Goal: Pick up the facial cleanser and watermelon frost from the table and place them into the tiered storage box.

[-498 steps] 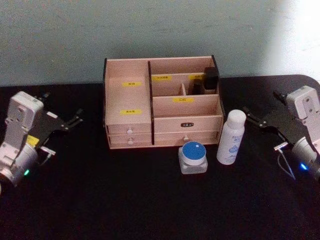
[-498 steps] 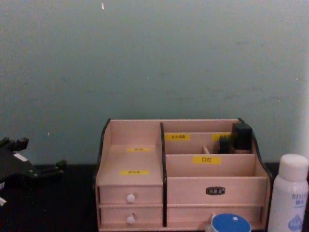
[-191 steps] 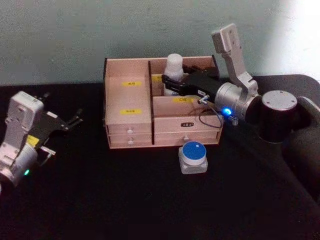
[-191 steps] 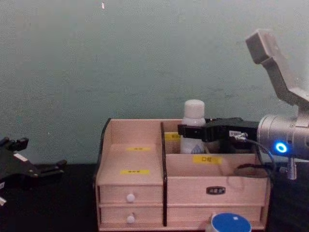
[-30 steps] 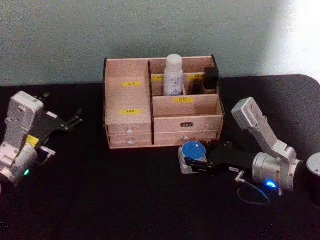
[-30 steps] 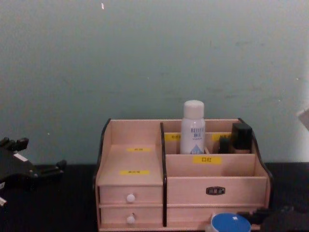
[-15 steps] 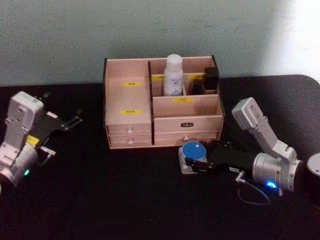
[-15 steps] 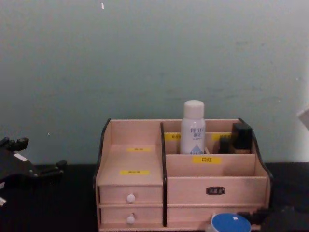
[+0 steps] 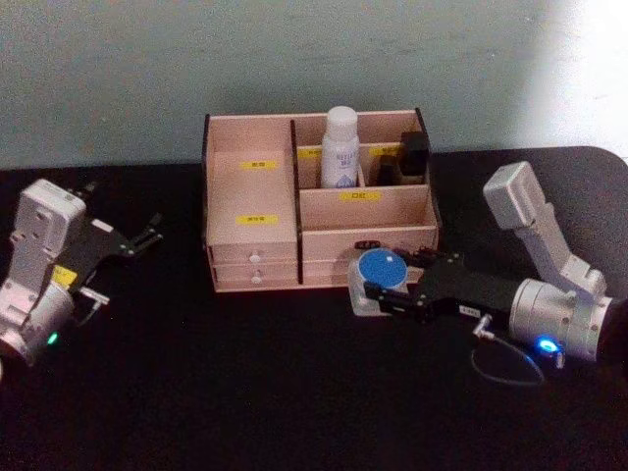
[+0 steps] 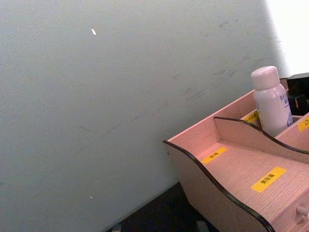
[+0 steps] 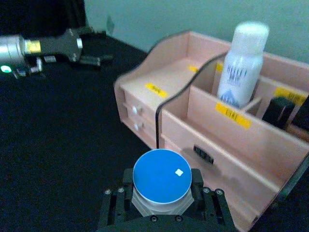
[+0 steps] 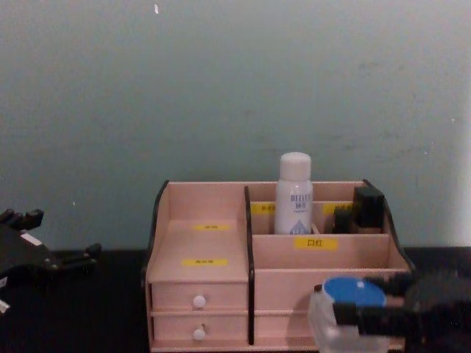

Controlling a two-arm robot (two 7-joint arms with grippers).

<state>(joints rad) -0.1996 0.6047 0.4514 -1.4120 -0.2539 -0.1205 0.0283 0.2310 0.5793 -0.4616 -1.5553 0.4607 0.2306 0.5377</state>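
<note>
Clamping the watermelon frost (image 9: 380, 267), a squat clear jar with a round blue lid, the right gripper (image 9: 386, 287) reaches in low from the robot's right across the black table (image 9: 245, 392). Its 2 black fingers are pressed against opposite sides of the jar's body. The jar is held just in front of the right-hand drawer of the tiered storage box (image 9: 253, 196), a wide pale-wood organiser with dark side edges, stepped compartments and yellow labels. From the chest view the blue lid sits level with the box's lower front panel, though whether the jar's base touches the table cannot be told. The facial cleanser (image 9: 340, 147), a white cylindrical bottle with blue print, stands upright in a rear compartment of the box, just right of the dark central divider. 2 dark containers (image 9: 412, 154) stand in the rear compartment at the box's right end, apart from the bottle. 2 small drawers with white knobs (image 12: 199, 301) are stacked at the lower left of the box. The left gripper (image 9: 150, 231) rests parked near the table's left side, well apart from the box, its 2 slim black fingers spread with nothing between them. A plain teal wall (image 9: 294, 59) rises behind the table.
</note>
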